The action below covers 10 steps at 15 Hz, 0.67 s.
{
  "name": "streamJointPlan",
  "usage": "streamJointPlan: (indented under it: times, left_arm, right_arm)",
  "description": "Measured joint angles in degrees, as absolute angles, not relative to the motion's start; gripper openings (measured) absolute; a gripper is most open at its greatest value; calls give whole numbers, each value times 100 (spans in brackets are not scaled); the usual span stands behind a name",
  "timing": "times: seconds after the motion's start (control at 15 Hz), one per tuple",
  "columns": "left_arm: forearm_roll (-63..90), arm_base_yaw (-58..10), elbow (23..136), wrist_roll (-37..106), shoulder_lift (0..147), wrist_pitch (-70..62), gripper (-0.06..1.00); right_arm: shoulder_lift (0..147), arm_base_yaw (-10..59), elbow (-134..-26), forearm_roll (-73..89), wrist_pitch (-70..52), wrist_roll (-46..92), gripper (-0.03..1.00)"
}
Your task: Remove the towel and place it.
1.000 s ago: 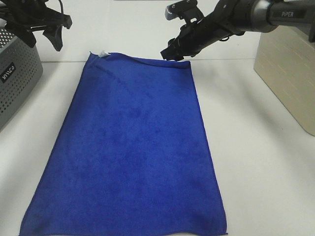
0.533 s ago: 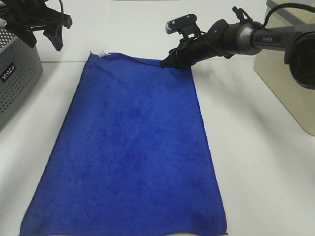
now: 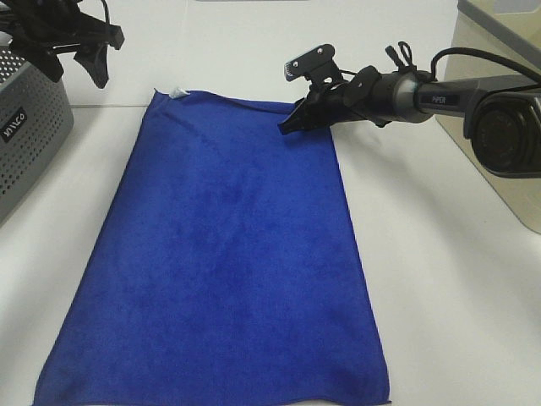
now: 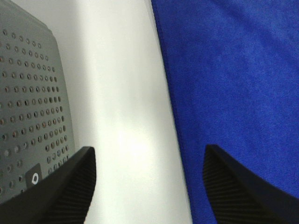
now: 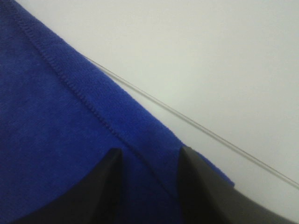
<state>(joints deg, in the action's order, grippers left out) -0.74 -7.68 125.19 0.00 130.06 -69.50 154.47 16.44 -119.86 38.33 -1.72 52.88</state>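
High view – towel (image 3: 224, 254): flat on the tabletop (image 3: 439, 279), white tag (image 3: 177, 91) at one far corner.
High view – right claw (image 3: 287, 128): on the other far corner.
High view – left claw (image 3: 80, 63): raised above the grey basket (image 3: 30, 135) beside the towel.
Left wrist – left claw (image 4: 149, 186): spread, empty, over the towel (image 4: 233, 84) edge.
Right wrist – right claw (image 5: 148, 175): fingers (image 5: 100, 186) straddling the towel (image 5: 60, 149) hem; pinch cannot be told.

My right arm lies stretched out low, its gripper (image 3: 287, 127) tipped down, fingers (image 5: 98, 186) a narrow gap apart; whether they pinch anything I can't quite tell. My left gripper (image 3: 80, 66) hangs raised, jaws spread wide, nothing between them.
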Motion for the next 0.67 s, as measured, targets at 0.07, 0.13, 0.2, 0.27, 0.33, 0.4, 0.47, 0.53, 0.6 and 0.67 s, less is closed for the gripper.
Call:
streamJointPlan:
  times: [0.07,0.13,0.2,0.27,0.33,0.4,0.47,0.53,0.6,0.67]
  left_arm:
    - [-46,-768,12519,0,13006,-6950,62]
    - [-40,-768,12519,46,13006,-6950,62]
    - [-34,-768,12519,69,13006,-6950,62]
    - [-34,-768,12519,86,13006,-6950,62]
    - [-34,-768,12519,109,13006,-6950,62]
    - [-34,-768,12519,126,13006,-6950,62]
    - [0,-768,12519,126,13006,-6950,62]
    - [0,-768,12519,126,13006,-6950,62]
    - [0,-768,12519,126,13006,-6950,62]
    - [0,-768,12519,138,13006,-6950,62]
  right_arm:
    - [15476,1644,-11986,3833,0,5306,41]
    - [15476,1644,-11986,3833,155,5317,41]
    - [15476,1644,-11986,3833,355,5346,41]
    - [15476,1644,-11986,3833,561,5351,41]
    - [15476,1644,-11986,3833,722,5351,40]
    - [15476,1644,-11986,3833,905,5351,40]
    - [15476,1644,-11986,3833,1134,5351,38]
    - [15476,1627,-11986,3839,1215,5346,37]
    - [15470,1599,-11986,3856,1066,5300,36]
    - [15458,1581,-11986,3879,693,5243,36]
